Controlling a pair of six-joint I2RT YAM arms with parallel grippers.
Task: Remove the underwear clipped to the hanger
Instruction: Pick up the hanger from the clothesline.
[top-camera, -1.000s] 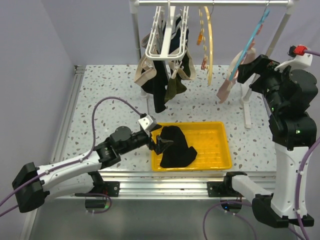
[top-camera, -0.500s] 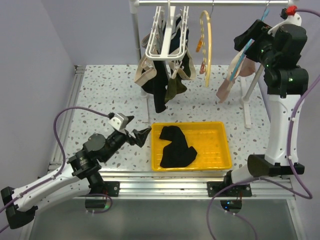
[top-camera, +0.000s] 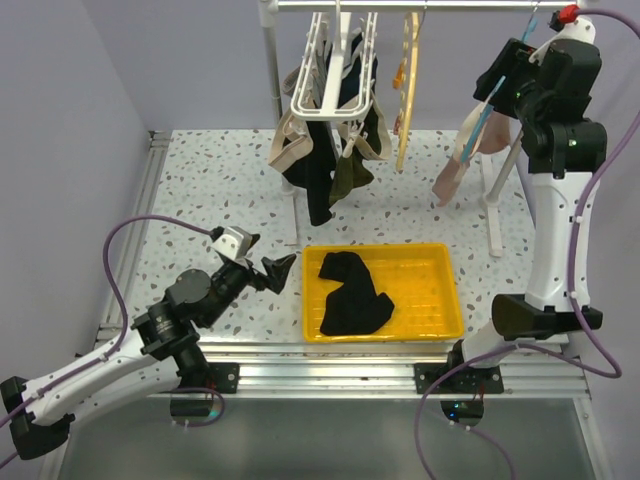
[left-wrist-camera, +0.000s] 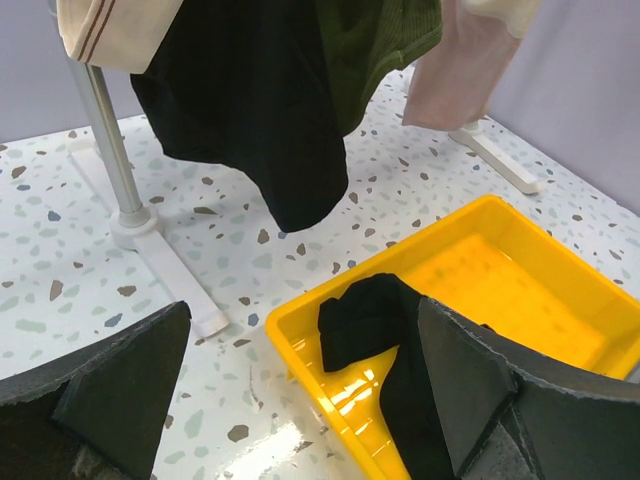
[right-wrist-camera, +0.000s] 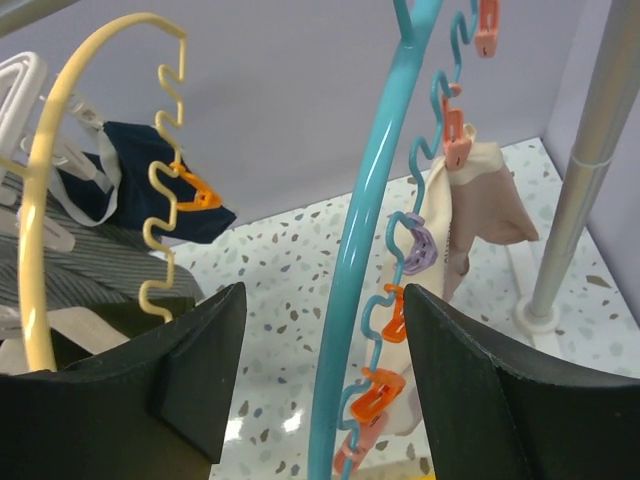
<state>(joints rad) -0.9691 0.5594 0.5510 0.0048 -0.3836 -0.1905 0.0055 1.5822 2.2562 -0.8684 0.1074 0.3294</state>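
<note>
One black piece of underwear (top-camera: 350, 295) (left-wrist-camera: 365, 320) lies in the yellow tray (top-camera: 440, 252) (left-wrist-camera: 500, 290). My left gripper (top-camera: 268, 255) (left-wrist-camera: 300, 320) hovers open and holds nothing, just left of the tray. More underwear (top-camera: 320, 170), black, olive and cream, hangs clipped to the white hanger (top-camera: 335, 60). A pale pink-beige piece (top-camera: 470, 150) (right-wrist-camera: 480, 200) hangs from the blue hanger (right-wrist-camera: 360, 260). My right gripper (top-camera: 495, 85) (right-wrist-camera: 325, 300) is high at the rail. Its jaws stand either side of the blue hanger's bar and orange clips (right-wrist-camera: 385, 390), with gaps showing. Navy (right-wrist-camera: 150, 190) and grey striped (right-wrist-camera: 110, 270) pieces show beyond.
A cream-yellow clip hanger (top-camera: 408, 90) (right-wrist-camera: 60, 200) hangs between the white and blue ones. The rack's rail (top-camera: 430, 6) runs across the top. Its posts (top-camera: 272, 60) (right-wrist-camera: 585, 170) and white feet (left-wrist-camera: 150, 250) stand on the speckled table.
My left arm drew back leftward from the tray, leaving the black piece there. My right arm moved level to the blue hanger, and its jaws narrowed around the bar.
</note>
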